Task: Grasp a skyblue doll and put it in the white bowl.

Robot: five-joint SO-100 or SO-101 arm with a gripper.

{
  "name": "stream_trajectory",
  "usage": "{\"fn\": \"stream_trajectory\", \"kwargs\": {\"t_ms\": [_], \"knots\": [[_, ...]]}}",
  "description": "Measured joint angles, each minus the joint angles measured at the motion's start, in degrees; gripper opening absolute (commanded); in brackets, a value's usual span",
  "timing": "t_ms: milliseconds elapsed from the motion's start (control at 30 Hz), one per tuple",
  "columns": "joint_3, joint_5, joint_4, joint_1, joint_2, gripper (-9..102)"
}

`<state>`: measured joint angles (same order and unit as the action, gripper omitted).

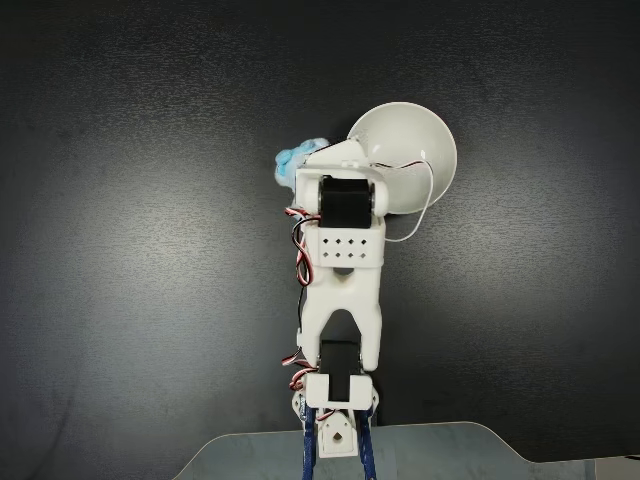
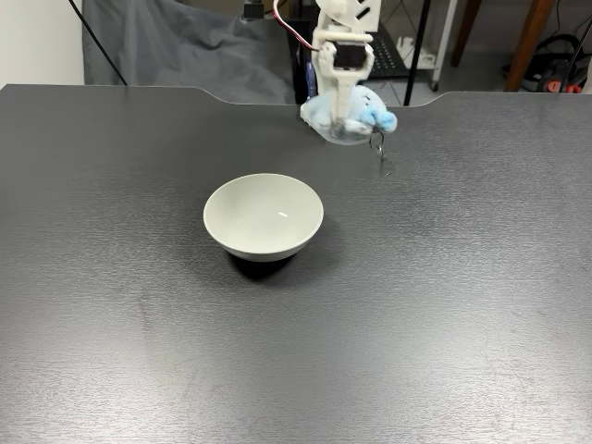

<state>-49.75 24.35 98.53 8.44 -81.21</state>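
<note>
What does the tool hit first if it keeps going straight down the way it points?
Likely the dark table top, not the glossy white bowl. The tool holds the fluffy light-blue doll and appears to hang beyond the bowl in a fixed view; depth is unclear.

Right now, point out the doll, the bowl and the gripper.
doll point(image 2: 356, 111), fixed view, its blue body.
bowl point(image 2: 264, 215), fixed view, its inner wall.
gripper point(image 2: 344, 104), fixed view, between the fingertips, shut on the doll.
</note>
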Motion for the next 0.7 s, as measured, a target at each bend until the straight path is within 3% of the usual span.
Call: {"fn": "stream_trajectory", "kwargs": {"t_ms": [700], "knots": [[1.9,0.0,-12.4,13.7,8.1,-1]]}}
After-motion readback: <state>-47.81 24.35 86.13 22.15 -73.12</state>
